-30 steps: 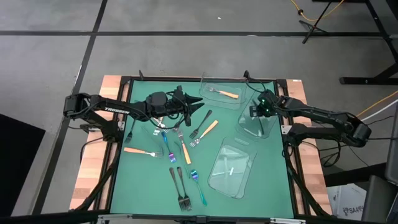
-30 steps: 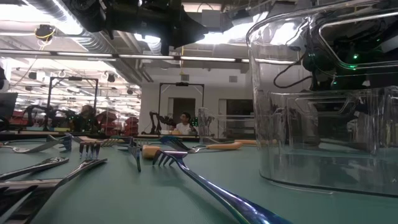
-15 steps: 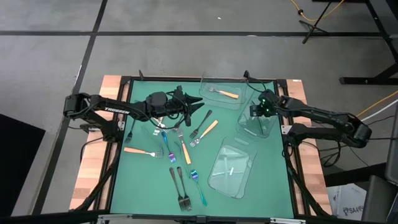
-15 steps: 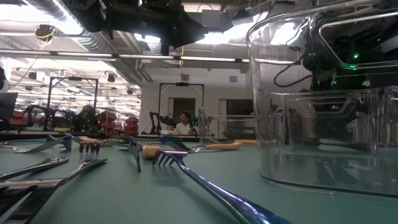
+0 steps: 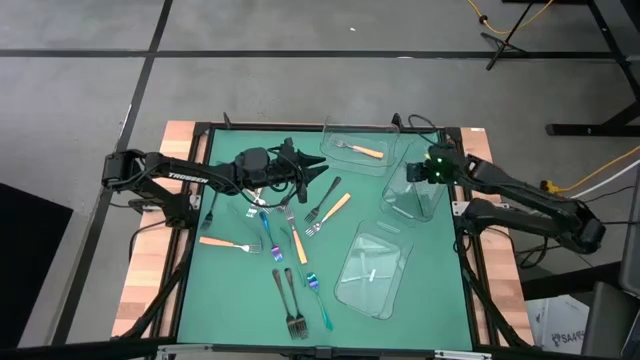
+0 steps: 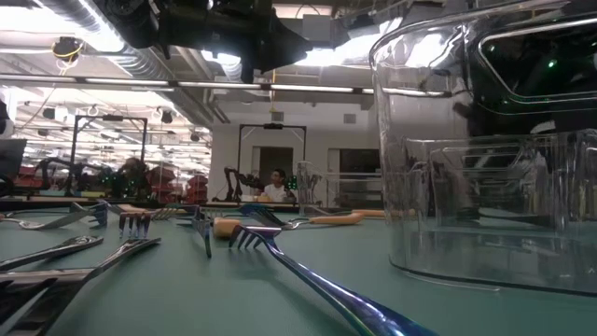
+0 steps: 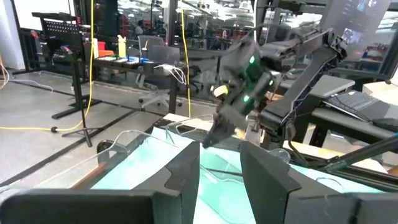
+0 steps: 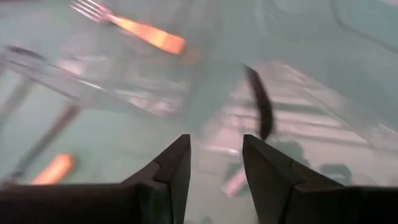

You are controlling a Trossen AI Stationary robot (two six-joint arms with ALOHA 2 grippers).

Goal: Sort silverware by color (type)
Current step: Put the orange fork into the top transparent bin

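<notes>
We look down on a green table (image 5: 230,290) with forks spread over it. Our left gripper (image 5: 318,170) hangs above the middle of the table, near the far side. Its two fingers (image 7: 186,171) stand apart with a gap between them, and they hold nothing.

Our right gripper (image 8: 214,165) is over a clear tray (image 5: 415,195) on the right side of the table. Its fingers are apart too, and nothing is between them. In the right wrist view a dark fork (image 8: 261,102) shows just past the fingers, over that clear tray, but it is blurry.

An orange-handled fork (image 5: 360,149) lies in another clear tray (image 5: 330,135) at the far edge. A third clear tray (image 5: 375,270) sits nearer to us on the right.

The other forks lie loose on the green mat: orange forks (image 5: 228,244), dark forks (image 5: 290,305) and shiny blue forks (image 5: 320,300), mostly left of the middle.
</notes>
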